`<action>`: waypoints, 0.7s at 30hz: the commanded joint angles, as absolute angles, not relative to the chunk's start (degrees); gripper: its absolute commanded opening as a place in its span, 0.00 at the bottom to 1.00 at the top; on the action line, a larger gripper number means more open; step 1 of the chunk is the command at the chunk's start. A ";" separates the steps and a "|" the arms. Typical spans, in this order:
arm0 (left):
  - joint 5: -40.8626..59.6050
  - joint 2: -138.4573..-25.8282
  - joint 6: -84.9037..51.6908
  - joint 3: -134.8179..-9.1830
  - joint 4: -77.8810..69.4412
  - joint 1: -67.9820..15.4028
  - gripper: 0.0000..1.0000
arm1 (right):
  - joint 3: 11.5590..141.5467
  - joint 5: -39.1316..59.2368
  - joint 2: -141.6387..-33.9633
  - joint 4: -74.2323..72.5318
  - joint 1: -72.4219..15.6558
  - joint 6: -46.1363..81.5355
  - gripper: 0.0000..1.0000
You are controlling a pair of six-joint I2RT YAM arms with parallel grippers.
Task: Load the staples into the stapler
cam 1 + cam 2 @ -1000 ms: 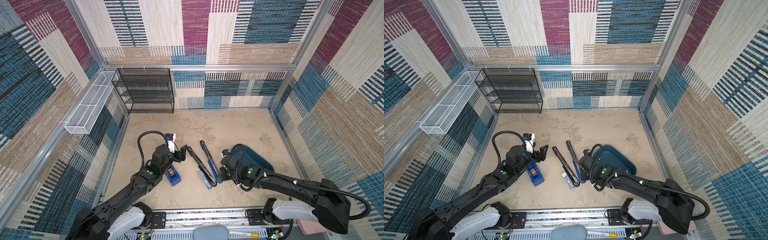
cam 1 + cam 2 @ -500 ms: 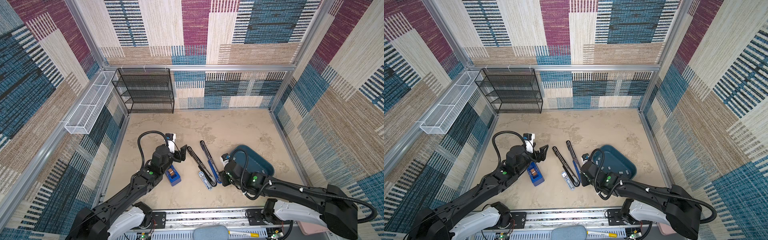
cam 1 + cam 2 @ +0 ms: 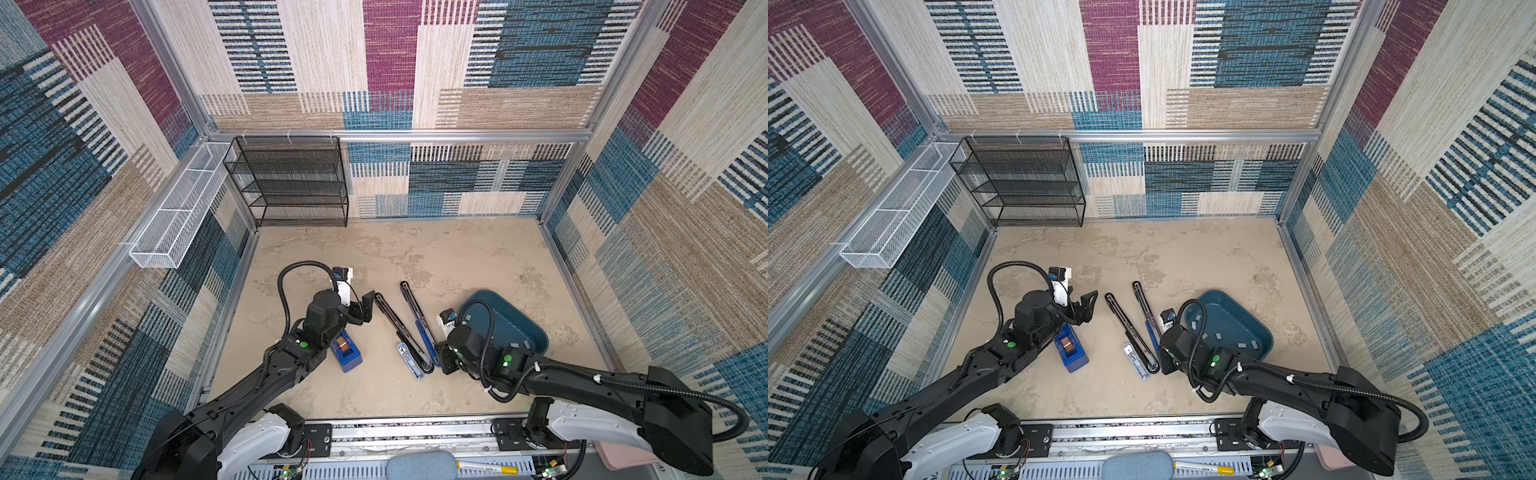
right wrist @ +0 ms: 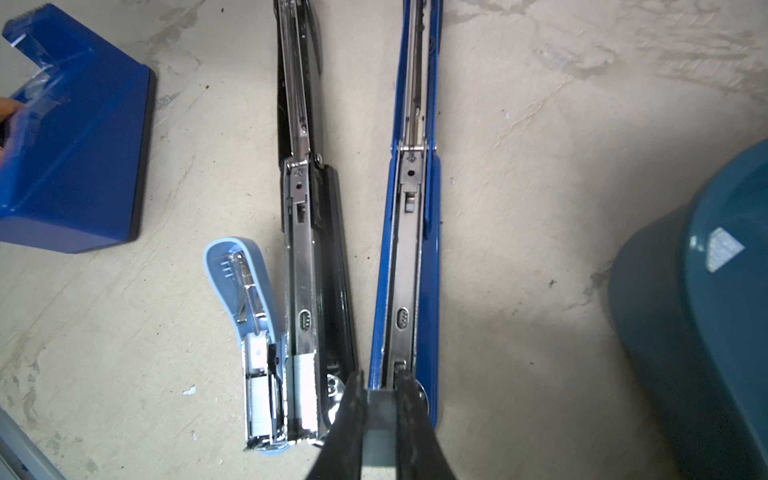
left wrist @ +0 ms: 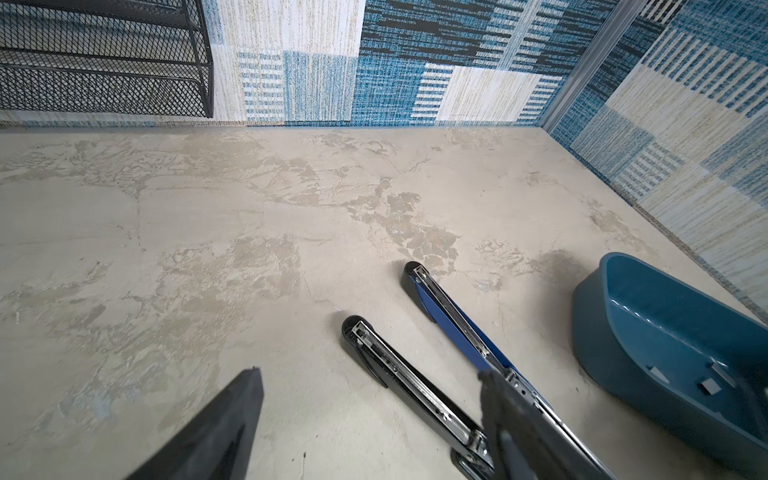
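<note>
Three staplers lie opened flat mid-table: a black stapler (image 3: 395, 324) (image 4: 307, 249), a blue stapler (image 3: 415, 316) (image 4: 409, 249) and a small light-blue stapler (image 3: 409, 360) (image 4: 257, 332). My right gripper (image 4: 379, 380) (image 3: 442, 358) is shut on a grey strip of staples (image 4: 380, 415), held just over the near end of the blue stapler's metal channel. More staples (image 3: 1241, 345) lie in the teal tray (image 3: 536, 336). My left gripper (image 5: 369, 372) (image 3: 365, 309) stands open and empty beside the black stapler's far end.
A blue tape dispenser (image 3: 346, 353) sits under the left arm's wrist. A black mesh shelf (image 3: 291, 183) stands at the back left, and a white wire basket (image 3: 174, 220) hangs on the left wall. Patterned walls enclose the table.
My right gripper has barely moved, staying at the blue stapler's near end, still shut on the strip. The left arm has not moved.
</note>
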State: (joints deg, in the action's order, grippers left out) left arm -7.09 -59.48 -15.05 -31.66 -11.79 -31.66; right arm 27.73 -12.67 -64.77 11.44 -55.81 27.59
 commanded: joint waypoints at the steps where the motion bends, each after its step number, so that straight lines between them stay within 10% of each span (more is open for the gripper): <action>1: -6.48 -59.42 -16.40 -32.13 -13.65 -31.64 0.86 | 28.28 -13.85 -65.74 9.22 -56.16 27.25 0.12; 21: -6.50 -59.51 -16.35 -32.23 -13.53 -31.64 0.86 | 29.67 -15.53 -66.99 8.79 -56.34 25.06 0.11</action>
State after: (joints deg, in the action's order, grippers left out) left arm -7.07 -59.51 -15.07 -31.68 -11.79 -31.66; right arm 28.95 -14.79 -66.87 11.33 -56.27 26.92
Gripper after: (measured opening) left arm 0.855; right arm 0.145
